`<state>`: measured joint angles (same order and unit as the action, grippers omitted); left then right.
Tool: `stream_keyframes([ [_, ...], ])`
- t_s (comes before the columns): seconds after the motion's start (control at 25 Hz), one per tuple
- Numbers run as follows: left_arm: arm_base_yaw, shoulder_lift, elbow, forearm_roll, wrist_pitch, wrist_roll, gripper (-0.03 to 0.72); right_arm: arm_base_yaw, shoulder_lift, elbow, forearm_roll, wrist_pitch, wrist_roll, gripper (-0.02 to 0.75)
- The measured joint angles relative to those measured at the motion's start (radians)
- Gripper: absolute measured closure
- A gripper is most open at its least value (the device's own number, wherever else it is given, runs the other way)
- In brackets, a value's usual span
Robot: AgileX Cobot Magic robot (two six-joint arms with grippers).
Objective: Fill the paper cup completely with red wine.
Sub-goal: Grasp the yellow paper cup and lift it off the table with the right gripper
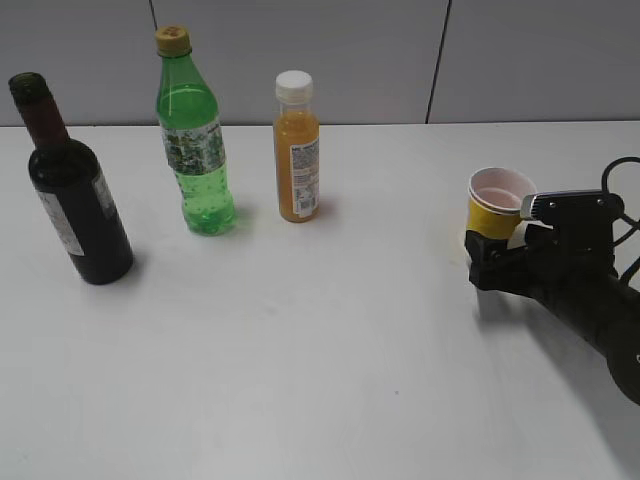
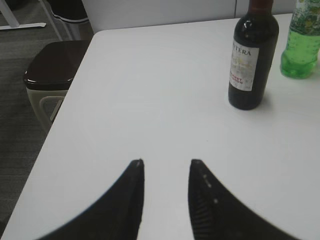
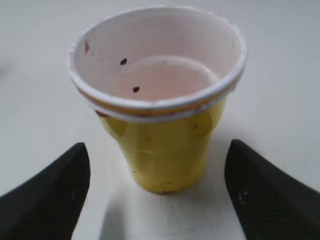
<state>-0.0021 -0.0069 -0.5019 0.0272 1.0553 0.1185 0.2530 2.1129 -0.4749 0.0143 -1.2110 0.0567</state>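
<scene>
The yellow paper cup (image 1: 497, 203) stands upright at the right of the white table; in the right wrist view (image 3: 161, 95) its white inside holds no liquid, only faint pink stains and dark specks. My right gripper (image 3: 156, 165) is open, its fingers apart on either side of the cup's base, not touching it; in the exterior view it (image 1: 497, 247) sits just in front of the cup. The dark red wine bottle (image 1: 72, 187) with a white-grey label stands at the far left, also in the left wrist view (image 2: 251, 57). My left gripper (image 2: 165, 162) is open and empty, well short of it.
A green soda bottle (image 1: 194, 137) and an orange juice bottle (image 1: 297, 148) stand behind, between wine and cup. The table's left edge (image 2: 65, 105) shows in the left wrist view, with a dark bin (image 2: 50, 65) on the floor beside it.
</scene>
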Motion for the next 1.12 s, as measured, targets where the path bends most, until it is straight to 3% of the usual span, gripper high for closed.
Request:
stream_keyframes([
  [1.12, 0.0, 0.0, 0.0, 0.0, 0.0, 0.0, 0.458, 0.0, 0.195, -0.219, 0.004, -0.02, 0.002, 0.136],
])
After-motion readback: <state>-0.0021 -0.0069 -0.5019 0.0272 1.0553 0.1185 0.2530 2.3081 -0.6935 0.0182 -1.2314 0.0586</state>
